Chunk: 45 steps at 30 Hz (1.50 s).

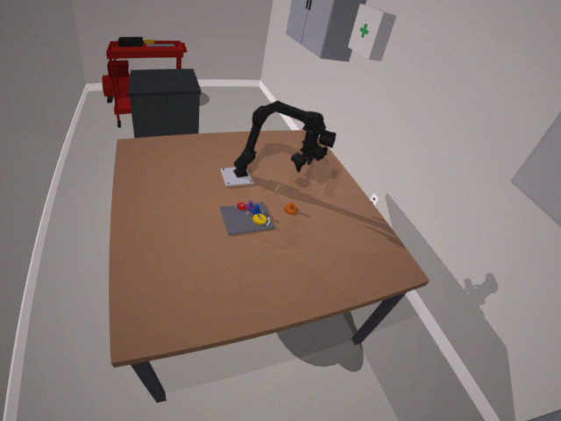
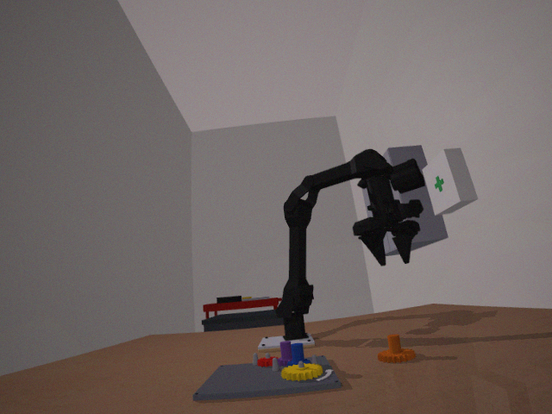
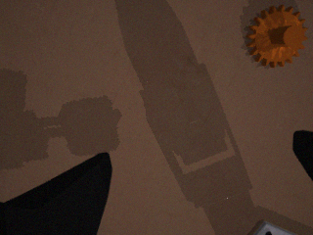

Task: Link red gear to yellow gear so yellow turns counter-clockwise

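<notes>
My gripper (image 1: 304,166) (image 2: 395,264) (image 3: 200,151) is open and empty, high above the table to the right of the arm's base. The loose orange gear (image 1: 290,209) (image 2: 396,354) (image 3: 277,36) stands on the table right of the grey board (image 1: 239,224) (image 2: 241,380). On the board, a purple gear (image 1: 250,205) (image 2: 285,349) and a blue gear (image 1: 257,209) (image 2: 297,352) sit in a row between the red gear (image 1: 241,206) (image 2: 266,361) and the yellow gear (image 1: 259,219) (image 2: 301,371). Tooth contact is too small to tell. A bare peg (image 2: 274,365) stands left of the yellow gear.
The white base plate (image 1: 230,178) (image 2: 267,343) (image 3: 266,229) of the arm is behind the board. Other bare pegs show at the left (image 2: 254,358) and right. The wooden table (image 1: 181,272) carries long arm shadows. A dark cabinet (image 1: 165,110) stands beyond the table.
</notes>
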Motion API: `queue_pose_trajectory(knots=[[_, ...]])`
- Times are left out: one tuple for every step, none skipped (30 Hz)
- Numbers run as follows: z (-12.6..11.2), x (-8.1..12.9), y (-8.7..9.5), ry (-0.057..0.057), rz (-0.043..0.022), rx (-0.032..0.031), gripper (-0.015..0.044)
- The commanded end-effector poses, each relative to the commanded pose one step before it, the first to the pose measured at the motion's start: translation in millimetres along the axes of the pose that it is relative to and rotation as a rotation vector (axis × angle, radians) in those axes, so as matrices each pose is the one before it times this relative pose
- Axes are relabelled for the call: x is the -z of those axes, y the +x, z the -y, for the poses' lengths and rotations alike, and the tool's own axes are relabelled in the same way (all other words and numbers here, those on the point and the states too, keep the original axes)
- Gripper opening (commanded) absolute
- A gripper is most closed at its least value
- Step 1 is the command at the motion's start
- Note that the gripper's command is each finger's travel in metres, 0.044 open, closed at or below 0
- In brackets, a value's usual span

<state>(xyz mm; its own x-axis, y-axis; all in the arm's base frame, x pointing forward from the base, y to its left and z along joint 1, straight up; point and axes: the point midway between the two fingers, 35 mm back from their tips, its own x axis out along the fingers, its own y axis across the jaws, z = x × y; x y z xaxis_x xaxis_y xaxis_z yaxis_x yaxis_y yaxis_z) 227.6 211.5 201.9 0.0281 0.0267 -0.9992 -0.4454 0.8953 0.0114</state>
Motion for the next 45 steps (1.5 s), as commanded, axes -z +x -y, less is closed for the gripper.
queue_pose_trajectory(knots=[[0.00, 0.22, -0.08, 0.0027, -0.00112, 0.00040, 0.0440], [0.00, 0.00, 0.00, 0.0000, 0.00000, 0.00000, 0.0440], [0.00, 0.00, 0.00, 0.0000, 0.00000, 0.00000, 0.0440], [0.00, 0.00, 0.00, 0.0000, 0.00000, 0.00000, 0.0440], [0.00, 0.00, 0.00, 0.0000, 0.00000, 0.00000, 0.0440], [0.00, 0.00, 0.00, 0.0000, 0.00000, 0.00000, 0.0440], [0.00, 0.00, 0.00, 0.0000, 0.00000, 0.00000, 0.0440], [0.00, 0.00, 0.00, 0.0000, 0.00000, 0.00000, 0.0440], [0.00, 0.00, 0.00, 0.0000, 0.00000, 0.00000, 0.0440], [0.00, 0.00, 0.00, 0.0000, 0.00000, 0.00000, 0.0440], [0.00, 0.00, 0.00, 0.0000, 0.00000, 0.00000, 0.0440], [0.00, 0.00, 0.00, 0.0000, 0.00000, 0.00000, 0.0440], [0.00, 0.00, 0.00, 0.0000, 0.00000, 0.00000, 0.0440], [0.00, 0.00, 0.00, 0.0000, 0.00000, 0.00000, 0.0440], [0.00, 0.00, 0.00, 0.0000, 0.00000, 0.00000, 0.0440], [0.00, 0.00, 0.00, 0.0000, 0.00000, 0.00000, 0.0440], [0.00, 0.00, 0.00, 0.0000, 0.00000, 0.00000, 0.0440], [0.00, 0.00, 0.00, 0.0000, 0.00000, 0.00000, 0.0440], [0.00, 0.00, 0.00, 0.0000, 0.00000, 0.00000, 0.0440], [0.00, 0.00, 0.00, 0.0000, 0.00000, 0.00000, 0.0440], [0.00, 0.00, 0.00, 0.0000, 0.00000, 0.00000, 0.0440], [0.00, 0.00, 0.00, 0.0000, 0.00000, 0.00000, 0.0440], [0.00, 0.00, 0.00, 0.0000, 0.00000, 0.00000, 0.0440], [0.00, 0.00, 0.00, 0.0000, 0.00000, 0.00000, 0.0440], [0.00, 0.00, 0.00, 0.0000, 0.00000, 0.00000, 0.0440], [0.00, 0.00, 0.00, 0.0000, 0.00000, 0.00000, 0.0440], [0.00, 0.00, 0.00, 0.0000, 0.00000, 0.00000, 0.0440], [0.00, 0.00, 0.00, 0.0000, 0.00000, 0.00000, 0.0440], [0.00, 0.00, 0.00, 0.0000, 0.00000, 0.00000, 0.0440], [0.00, 0.00, 0.00, 0.0000, 0.00000, 0.00000, 0.0440], [0.00, 0.00, 0.00, 0.0000, 0.00000, 0.00000, 0.0440], [0.00, 0.00, 0.00, 0.0000, 0.00000, 0.00000, 0.0440], [0.00, 0.00, 0.00, 0.0000, 0.00000, 0.00000, 0.0440], [0.00, 0.00, 0.00, 0.0000, 0.00000, 0.00000, 0.0440], [0.00, 0.00, 0.00, 0.0000, 0.00000, 0.00000, 0.0440], [0.00, 0.00, 0.00, 0.0000, 0.00000, 0.00000, 0.0440], [0.00, 0.00, 0.00, 0.0000, 0.00000, 0.00000, 0.0440], [0.00, 0.00, 0.00, 0.0000, 0.00000, 0.00000, 0.0440], [0.00, 0.00, 0.00, 0.0000, 0.00000, 0.00000, 0.0440], [0.00, 0.00, 0.00, 0.0000, 0.00000, 0.00000, 0.0440], [0.00, 0.00, 0.00, 0.0000, 0.00000, 0.00000, 0.0440], [0.00, 0.00, 0.00, 0.0000, 0.00000, 0.00000, 0.0440], [0.00, 0.00, 0.00, 0.0000, 0.00000, 0.00000, 0.0440], [0.00, 0.00, 0.00, 0.0000, 0.00000, 0.00000, 0.0440], [0.00, 0.00, 0.00, 0.0000, 0.00000, 0.00000, 0.0440]])
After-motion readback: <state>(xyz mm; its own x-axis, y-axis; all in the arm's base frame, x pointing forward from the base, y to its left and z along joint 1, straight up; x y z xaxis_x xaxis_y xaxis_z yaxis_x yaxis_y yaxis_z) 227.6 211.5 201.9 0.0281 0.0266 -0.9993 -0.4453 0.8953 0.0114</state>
